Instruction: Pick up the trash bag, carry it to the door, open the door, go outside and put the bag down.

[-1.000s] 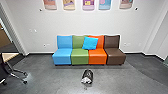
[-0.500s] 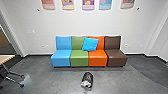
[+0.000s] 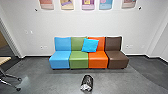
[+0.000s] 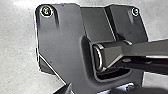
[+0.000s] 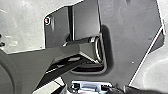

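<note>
Posters [image 3: 88, 4]: tops cut off
Table [image 3: 4, 60]: mostly cut off
Backrests [image 3: 76, 43]: two partly behind cushion [image 3: 90, 45]
Bag [image 3: 88, 80]: pale end blurred

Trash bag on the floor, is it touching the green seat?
Apart. The head view shows a strip of floor between the bag and the green seat.

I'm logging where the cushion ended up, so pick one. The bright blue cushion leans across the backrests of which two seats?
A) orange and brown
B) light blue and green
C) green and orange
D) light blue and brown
C: the cushion covers part of both the green seat's and the orange seat's backrests.
</note>
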Motion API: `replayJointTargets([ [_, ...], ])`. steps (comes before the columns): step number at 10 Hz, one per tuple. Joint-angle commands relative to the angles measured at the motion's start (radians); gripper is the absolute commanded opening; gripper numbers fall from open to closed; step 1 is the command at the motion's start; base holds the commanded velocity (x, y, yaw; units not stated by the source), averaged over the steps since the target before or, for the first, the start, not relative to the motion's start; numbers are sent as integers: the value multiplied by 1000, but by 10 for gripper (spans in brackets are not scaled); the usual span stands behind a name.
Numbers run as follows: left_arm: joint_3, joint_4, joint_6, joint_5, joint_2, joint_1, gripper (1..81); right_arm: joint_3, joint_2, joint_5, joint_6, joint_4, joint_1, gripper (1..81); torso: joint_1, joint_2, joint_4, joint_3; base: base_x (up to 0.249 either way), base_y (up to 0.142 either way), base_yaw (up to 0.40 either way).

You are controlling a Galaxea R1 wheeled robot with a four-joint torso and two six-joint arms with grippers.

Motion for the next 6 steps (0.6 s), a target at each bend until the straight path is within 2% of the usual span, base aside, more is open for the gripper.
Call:
replayJointTargets([
  [1,6,-4,-1,50,-5,-28,811,18,-12,-59,-7,-16,25,811,0,0,0,0,181,0,0],
  [6,6,-4,-1,50,-5,-28,811,23,-14,-64,-7,-16,27,811,0,0,0,0,181,0,0],
])
